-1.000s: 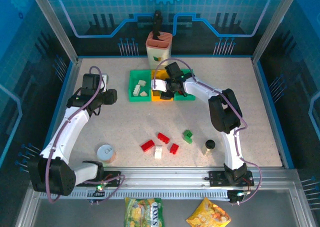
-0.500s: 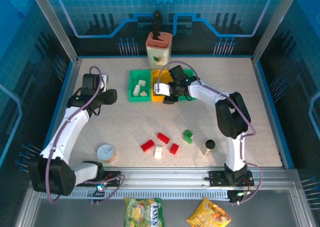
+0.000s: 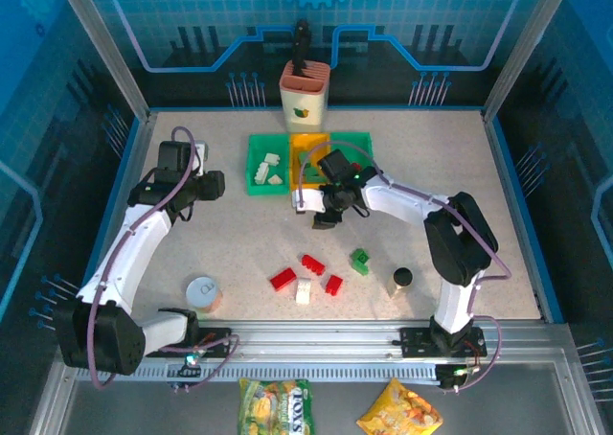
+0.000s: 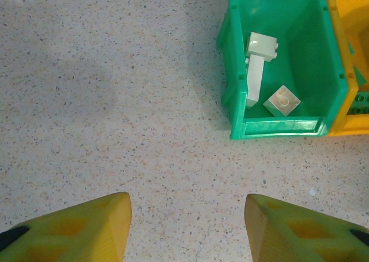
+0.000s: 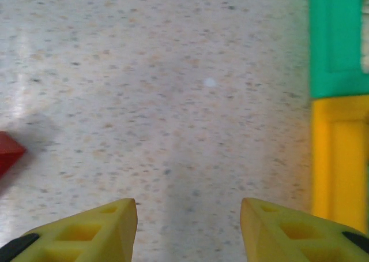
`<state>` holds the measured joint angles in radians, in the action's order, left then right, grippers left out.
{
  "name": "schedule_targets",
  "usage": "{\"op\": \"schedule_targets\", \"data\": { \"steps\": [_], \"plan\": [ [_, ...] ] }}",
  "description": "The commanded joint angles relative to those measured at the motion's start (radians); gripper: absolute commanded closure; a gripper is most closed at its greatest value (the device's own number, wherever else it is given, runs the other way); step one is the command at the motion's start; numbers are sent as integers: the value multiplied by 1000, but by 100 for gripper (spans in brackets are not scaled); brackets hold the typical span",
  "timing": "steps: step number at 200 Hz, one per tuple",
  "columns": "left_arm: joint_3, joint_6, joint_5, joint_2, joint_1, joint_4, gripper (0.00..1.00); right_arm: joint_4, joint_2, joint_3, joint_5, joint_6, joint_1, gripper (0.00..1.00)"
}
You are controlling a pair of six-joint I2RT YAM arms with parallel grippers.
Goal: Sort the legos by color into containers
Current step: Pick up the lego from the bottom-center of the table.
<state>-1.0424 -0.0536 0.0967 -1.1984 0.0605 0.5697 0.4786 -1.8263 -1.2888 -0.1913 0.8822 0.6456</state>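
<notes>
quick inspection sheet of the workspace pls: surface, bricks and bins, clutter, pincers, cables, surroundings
surface: speckled table, no spills seen
job's things: left green bin holds white bricks; yellow bin and right green bin sit beside it in a row; three red bricks, a white brick and a green brick lie loose on the table
clutter: black-capped bottle, round tin, cup
grippers: left pincer open, empty, short of the left green bin; right pincer open, empty, over bare table
cables: purple cable along each arm, no snag seen
surroundings: blue walls, snack packets beyond the front rail
</notes>
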Motion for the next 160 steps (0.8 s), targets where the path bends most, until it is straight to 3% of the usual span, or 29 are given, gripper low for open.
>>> {"op": "schedule_targets", "data": {
  "steps": [1, 57, 101, 136, 160],
  "plan": [
    [2, -22, -25, -6, -11, -5, 45, 52, 65, 48, -4, -35, 27, 49],
    [4, -22, -28, -11, -12, -4, 45, 81, 156, 148, 7, -139, 103, 49],
    [-1, -20, -30, -18, -11, -4, 45, 67, 172, 180, 62, -517, 182, 49],
    [-2, -20, -30, -22, -11, -4, 45, 55, 180, 227, 191, -839, 285, 45],
    [-1, -18, -26, -23, -11, -4, 45, 71, 186, 246, 283, -951, 364, 39]
  ]
}}
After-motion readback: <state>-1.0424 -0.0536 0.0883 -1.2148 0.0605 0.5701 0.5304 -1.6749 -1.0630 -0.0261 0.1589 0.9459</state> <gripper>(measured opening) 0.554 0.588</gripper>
